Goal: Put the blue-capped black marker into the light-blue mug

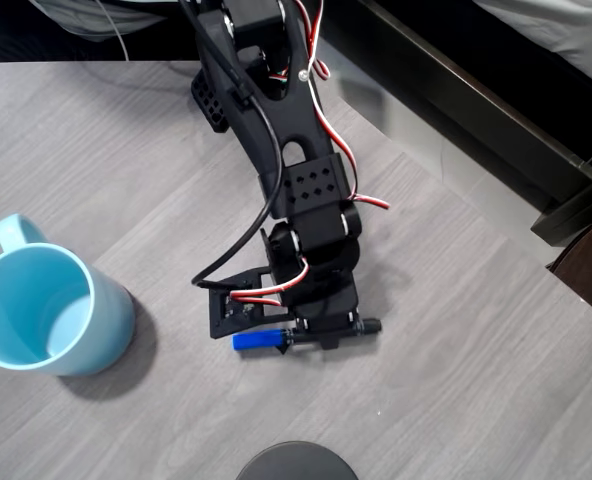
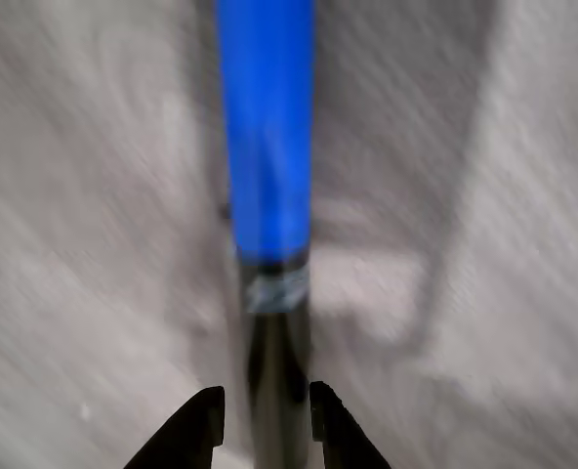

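Overhead view. The black arm (image 1: 276, 130) reaches from 12 o'clock down toward the picture's centre over a grey wood-grain table (image 1: 456, 400). Its gripper (image 1: 321, 335) sits just below centre, directly over the blue-capped black marker (image 1: 259, 341), which lies level across the picture: the blue cap points toward 9 o'clock, and the black tail end emerges from under the gripper toward 3 o'clock. The light-blue mug (image 1: 46, 310) stands upright at 9 o'clock, well apart from the marker, mouth open to the camera, handle toward 11 o'clock. A dark round object (image 1: 296, 462) shows at 6 o'clock on the lower edge. Red-and-white wires (image 1: 326, 120) run along the arm.

Wrist view. The picture is blurred. The marker runs from 6 o'clock straight up to 12 o'clock, black barrel nearest the camera, a pale band at mid-height, blue cap beyond. The two black fingertips (image 2: 199, 430) flank the barrel at 6 o'clock, narrowly set and with space on the left side only, so the pincer does not yet grip the marker. Grey table surface lies behind.
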{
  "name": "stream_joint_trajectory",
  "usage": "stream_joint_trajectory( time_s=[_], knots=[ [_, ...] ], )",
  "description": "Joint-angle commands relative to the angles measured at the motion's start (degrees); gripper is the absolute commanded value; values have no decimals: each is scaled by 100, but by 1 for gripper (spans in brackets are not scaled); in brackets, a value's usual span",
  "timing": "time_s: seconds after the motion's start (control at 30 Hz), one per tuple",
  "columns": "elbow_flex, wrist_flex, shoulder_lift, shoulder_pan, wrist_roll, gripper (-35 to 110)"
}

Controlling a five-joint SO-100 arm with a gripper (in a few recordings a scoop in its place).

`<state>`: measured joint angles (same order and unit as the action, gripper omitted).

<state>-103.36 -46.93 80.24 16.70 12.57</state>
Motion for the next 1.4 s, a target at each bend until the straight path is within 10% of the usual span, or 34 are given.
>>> stream_joint_trajectory(
  time_s=[0.0,0.8,1.37],
  knots=[
    [290,70,-70,-105,-9,13],
    [536,-738,2065,-712,9,0],
    [-97,-387,4421,-3788,1521,0]
  ],
)
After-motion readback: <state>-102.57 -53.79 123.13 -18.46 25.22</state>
